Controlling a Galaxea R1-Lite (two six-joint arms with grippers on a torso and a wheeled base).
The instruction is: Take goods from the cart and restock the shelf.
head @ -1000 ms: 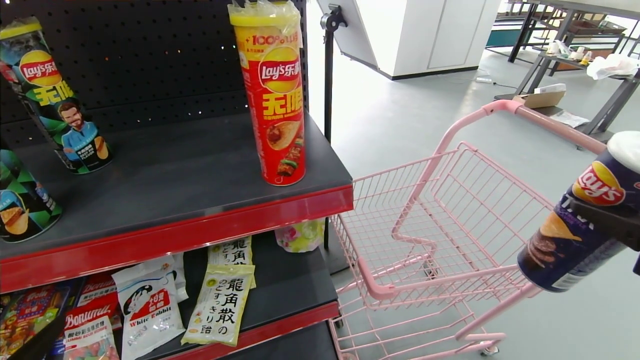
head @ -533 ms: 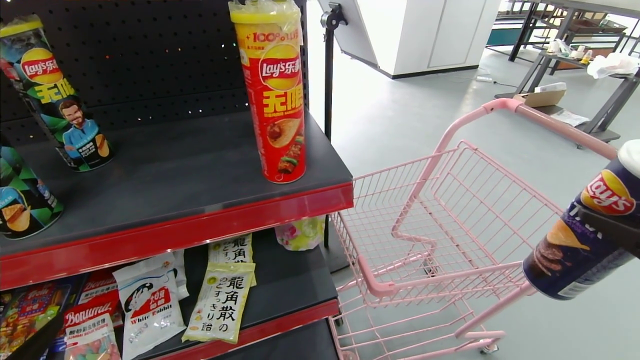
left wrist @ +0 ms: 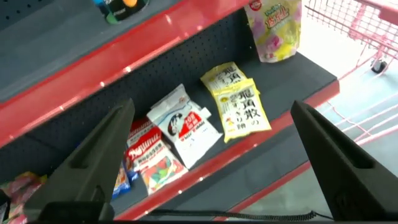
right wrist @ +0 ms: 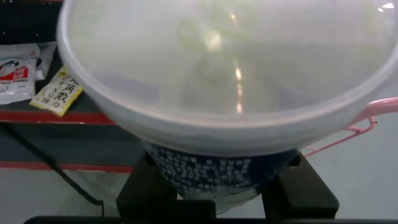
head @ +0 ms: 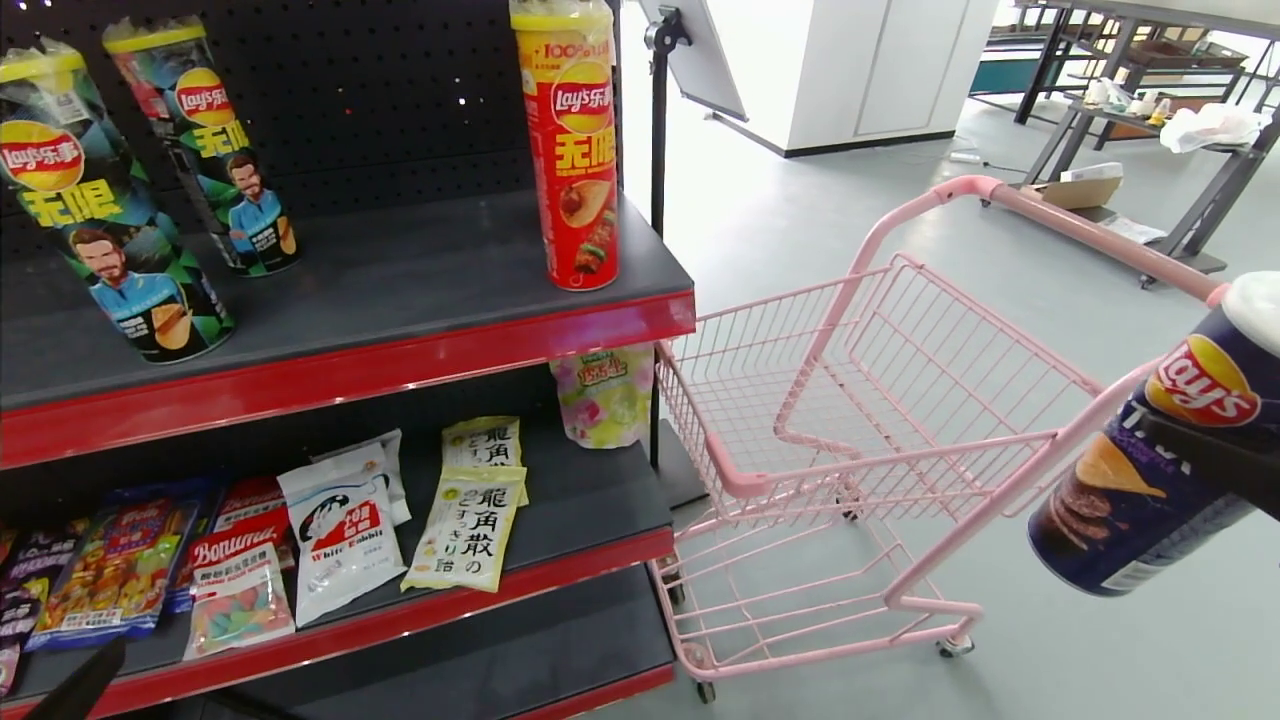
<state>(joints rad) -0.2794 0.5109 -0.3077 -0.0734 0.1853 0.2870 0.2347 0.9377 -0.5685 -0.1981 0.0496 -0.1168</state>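
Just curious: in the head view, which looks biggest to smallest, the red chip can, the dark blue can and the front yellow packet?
Largest: dark blue can, but it is nearer the camera, so its true size against the red one is unsure.
Next: red chip can.
Smallest: front yellow packet.

Black shelf (head: 400, 270) with red front edges, left half of frame. Top board: red chip can (head: 580, 150) upright at right end; green chip can (head: 110, 240) and second green chip can (head: 215, 150) upright at upper left, well apart from it. Lower board: yellow candy packets (head: 468, 525) flat, overlapping; white candy bag (head: 340, 535) and red gummy bag (head: 238, 590) to their left; pink-green bag (head: 605, 395) standing at right end. Grey floor (head: 800, 200) carries pink cart (head: 733, 482) just right of shelf.
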